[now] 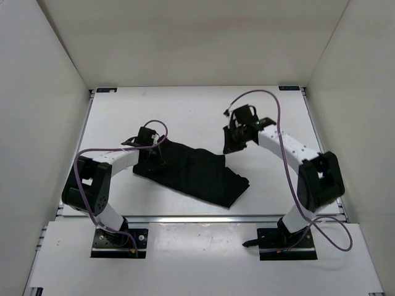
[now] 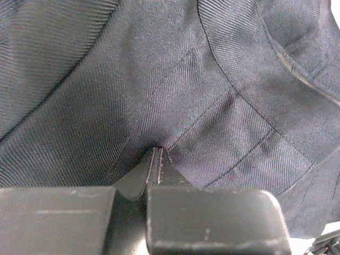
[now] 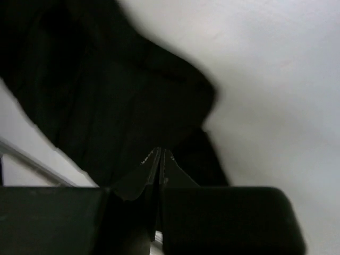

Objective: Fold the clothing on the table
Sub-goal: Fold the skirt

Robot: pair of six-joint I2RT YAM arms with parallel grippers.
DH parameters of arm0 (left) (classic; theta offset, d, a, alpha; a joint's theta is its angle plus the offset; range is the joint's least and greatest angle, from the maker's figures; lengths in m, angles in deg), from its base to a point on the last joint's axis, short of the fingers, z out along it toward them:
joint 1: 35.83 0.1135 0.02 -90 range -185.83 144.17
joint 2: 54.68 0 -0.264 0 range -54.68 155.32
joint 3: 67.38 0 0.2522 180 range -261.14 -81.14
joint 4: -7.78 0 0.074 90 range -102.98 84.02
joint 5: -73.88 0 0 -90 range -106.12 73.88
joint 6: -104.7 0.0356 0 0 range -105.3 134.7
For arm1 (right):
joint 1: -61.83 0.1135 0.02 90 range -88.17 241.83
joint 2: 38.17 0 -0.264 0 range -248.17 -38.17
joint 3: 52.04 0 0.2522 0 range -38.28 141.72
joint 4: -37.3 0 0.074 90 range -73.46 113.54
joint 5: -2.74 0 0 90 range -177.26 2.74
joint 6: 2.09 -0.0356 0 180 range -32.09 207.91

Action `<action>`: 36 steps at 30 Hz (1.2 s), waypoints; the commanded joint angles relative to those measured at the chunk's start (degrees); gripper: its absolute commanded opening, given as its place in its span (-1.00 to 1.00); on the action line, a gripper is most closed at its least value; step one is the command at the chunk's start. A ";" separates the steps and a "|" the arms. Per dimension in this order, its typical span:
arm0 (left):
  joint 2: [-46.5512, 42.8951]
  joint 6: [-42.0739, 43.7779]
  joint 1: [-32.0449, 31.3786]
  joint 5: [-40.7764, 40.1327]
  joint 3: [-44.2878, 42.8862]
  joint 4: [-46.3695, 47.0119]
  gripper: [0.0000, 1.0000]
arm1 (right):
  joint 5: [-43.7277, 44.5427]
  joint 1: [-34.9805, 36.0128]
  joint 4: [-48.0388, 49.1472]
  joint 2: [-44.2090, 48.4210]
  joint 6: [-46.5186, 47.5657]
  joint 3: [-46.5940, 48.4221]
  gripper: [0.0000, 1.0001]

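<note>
1. The clothing (image 1: 197, 176) lies on the bench (image 1: 185, 108) as a slanted dark band. It runs from beneath the left tool (image 1: 152, 154) to a corner nearer the bases than the right tool (image 1: 234, 140).
2. The left tool is closed. Creases in the cloth converge on its tips, so we read it as pinching the clothing's edge.
3. The right tool is closed on nothing and hangs just beside the clothing's far corner, apart from the cloth.
4. We judge the task to be at an early stage. Layers overlap unevenly, the outline is ragged, and no tidy fold shows.
5. The edges are not yet aligned, and the band has yet to be doubled over neatly.
</note>
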 commanded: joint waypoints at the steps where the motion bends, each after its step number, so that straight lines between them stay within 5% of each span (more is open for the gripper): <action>1: -3.79 -0.45 -1.55 0.69 2.02 -0.66 -1.00 | -1.61 3.84 3.04 6.16 -7.94 -10.11 -1.00; 12: -5.99 -0.10 0.46 0.33 3.34 -1.45 -1.00 | -2.86 5.69 8.32 9.89 -12.45 -25.79 -0.99; 26: -7.30 0.61 6.09 7.37 1.58 -0.39 -0.93 | 6.88 2.10 4.99 -1.47 -13.68 -18.15 -1.00; 36: -4.59 1.84 7.23 5.62 -1.14 -1.18 -0.79 | 9.18 -7.65 4.19 -9.01 -10.96 -8.13 -1.00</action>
